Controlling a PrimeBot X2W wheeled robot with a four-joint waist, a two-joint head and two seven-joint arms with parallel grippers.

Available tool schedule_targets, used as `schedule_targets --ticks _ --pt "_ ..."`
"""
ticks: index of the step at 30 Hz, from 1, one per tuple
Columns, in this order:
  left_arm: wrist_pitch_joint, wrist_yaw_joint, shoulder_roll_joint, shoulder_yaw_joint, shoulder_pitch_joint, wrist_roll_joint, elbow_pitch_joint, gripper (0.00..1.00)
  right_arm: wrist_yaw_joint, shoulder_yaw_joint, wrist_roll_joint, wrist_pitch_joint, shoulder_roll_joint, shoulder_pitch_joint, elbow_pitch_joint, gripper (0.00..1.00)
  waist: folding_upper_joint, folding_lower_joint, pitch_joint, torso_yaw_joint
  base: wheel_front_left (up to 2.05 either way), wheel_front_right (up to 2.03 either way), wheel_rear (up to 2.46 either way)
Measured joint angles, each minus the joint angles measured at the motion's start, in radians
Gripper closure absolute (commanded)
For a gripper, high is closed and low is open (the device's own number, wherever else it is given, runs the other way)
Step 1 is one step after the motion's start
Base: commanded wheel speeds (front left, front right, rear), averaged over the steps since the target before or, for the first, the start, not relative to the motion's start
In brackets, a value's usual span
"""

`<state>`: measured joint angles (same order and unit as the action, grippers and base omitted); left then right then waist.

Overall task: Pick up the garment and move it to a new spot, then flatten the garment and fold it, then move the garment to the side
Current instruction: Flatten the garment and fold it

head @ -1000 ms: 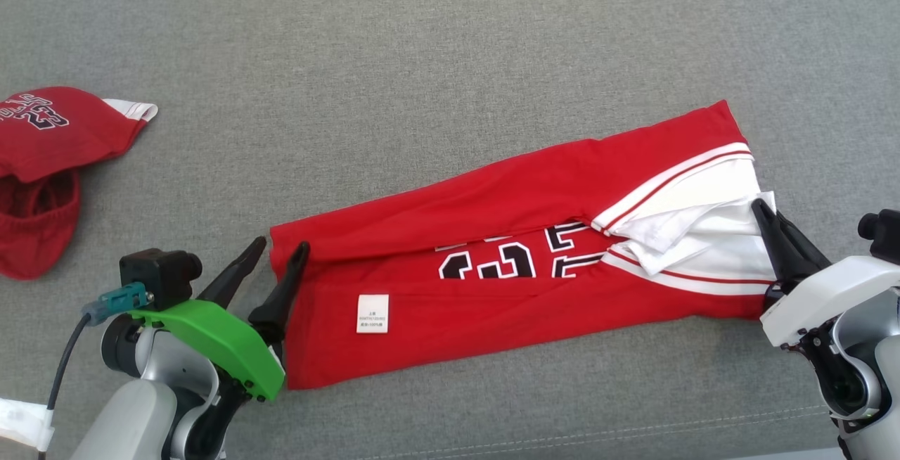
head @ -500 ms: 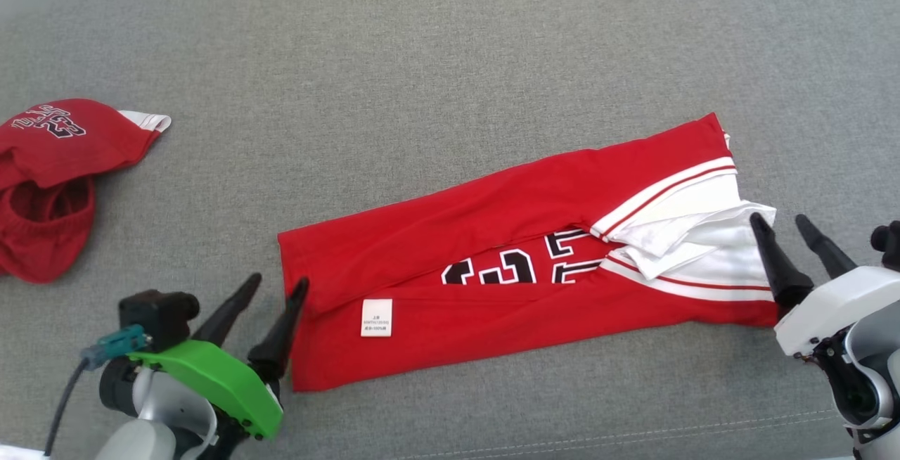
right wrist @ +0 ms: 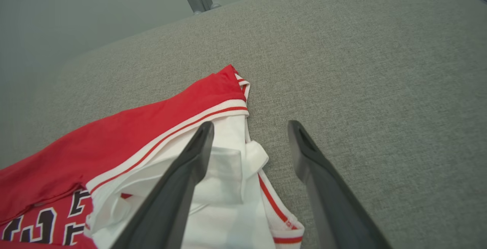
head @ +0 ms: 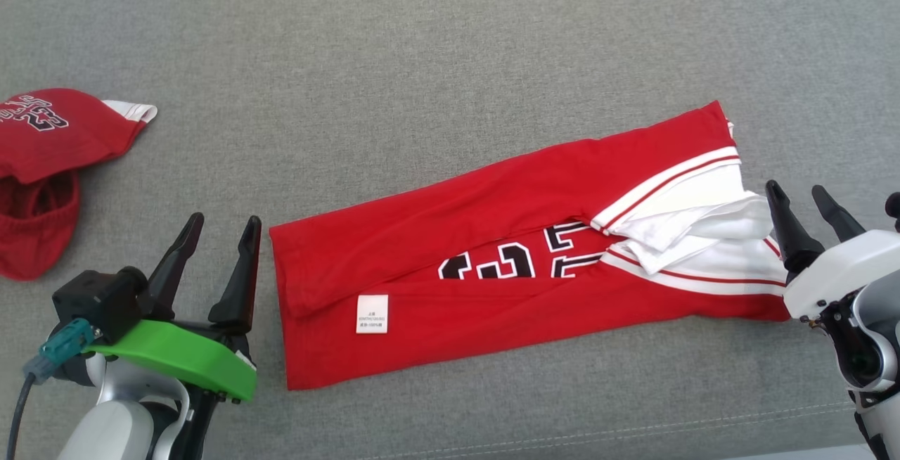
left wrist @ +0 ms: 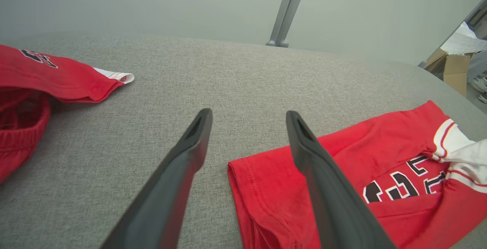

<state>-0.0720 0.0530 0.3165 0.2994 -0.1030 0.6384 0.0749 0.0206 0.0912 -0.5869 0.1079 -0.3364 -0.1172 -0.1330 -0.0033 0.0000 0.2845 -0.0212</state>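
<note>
Both my pincers stand wide apart, holding nothing. My left pincer (head: 225,219) sits at 8 o'clock in the head view, just beside the garment's plain red end and not on it. My right pincer (head: 795,187) is over at 3 o'clock, by the white-trimmed end. In its wrist view one finger crosses in front of the white cloth, and I can't tell whether it brushes it.

The garment (head: 506,263) lies on the grey cushion (head: 422,45) as a long band, slanting from 8 o'clock up to 2 o'clock. Its long sides are turned in over the black numerals, and a small white label (head: 372,314) faces up near my left end. Another red piece (head: 49,136) sits well apart at 9 o'clock, and I'm leaving that alone.

As I read it, I'm in the middle of the fold. The lengthwise turns look done, the crosswise fold isn't, and the move to the side is not yet begun.

The white flaps at the 3 o'clock end are rumpled and poking out, so that's my worry. I'd press them flat with the right pincer first. Then I'd pinch that end through all its layers and carry it toward 8 o'clock, laying it on the red end while my left pincer pins that end down. If I catch only the top layer, the band will likely open up.
</note>
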Motion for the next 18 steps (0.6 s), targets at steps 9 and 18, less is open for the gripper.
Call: schedule_targets --ticks 9,18 --pt "-0.017 0.010 -0.004 0.024 -0.001 -0.027 0.015 0.00 0.018 0.006 -0.003 0.030 0.019 -0.025 -0.080 0.00 0.0000 0.0000 0.037 0.039 0.00 0.00 0.00" --pt "-0.027 0.019 -0.003 0.007 -0.001 -0.028 0.015 0.00 0.019 0.016 -0.006 0.043 0.025 -0.085 -0.153 0.00 0.0000 0.0000 0.073 0.080 0.00 0.00 0.00"
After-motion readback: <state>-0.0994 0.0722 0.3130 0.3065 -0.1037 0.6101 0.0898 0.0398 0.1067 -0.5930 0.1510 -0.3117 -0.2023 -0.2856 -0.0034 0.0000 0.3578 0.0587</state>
